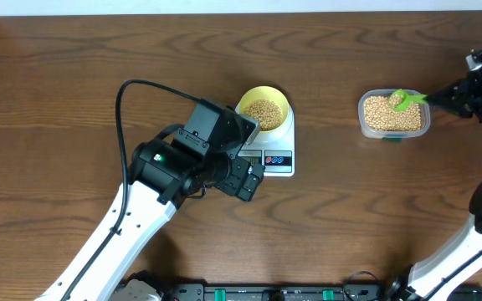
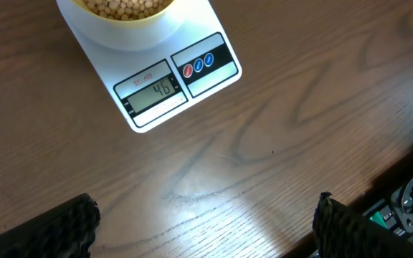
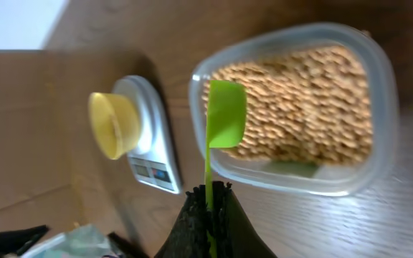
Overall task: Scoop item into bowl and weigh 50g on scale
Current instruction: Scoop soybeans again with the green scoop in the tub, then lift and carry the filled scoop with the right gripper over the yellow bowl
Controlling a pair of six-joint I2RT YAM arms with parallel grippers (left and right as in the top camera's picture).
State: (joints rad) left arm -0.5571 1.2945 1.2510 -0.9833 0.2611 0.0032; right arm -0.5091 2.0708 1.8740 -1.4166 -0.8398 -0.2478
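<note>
Right wrist: right gripper [image 3: 208, 199] pinches green scoop [image 3: 226, 115] above tub [image 3: 292, 179] ahead; scale [image 2: 178, 79] reads forty-odd, so a heaped scoop would likely overshoot.

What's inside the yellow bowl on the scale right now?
Tan beans fill the bowl partway, below its rim. They cover its bottom, so their depth is hidden. The green scoop in the right gripper is over the tub.

The bowl [image 1: 284, 101] of beans [image 1: 264, 113] sits on the scale [image 1: 279, 160], tub [image 1: 363, 118] well right.
</note>
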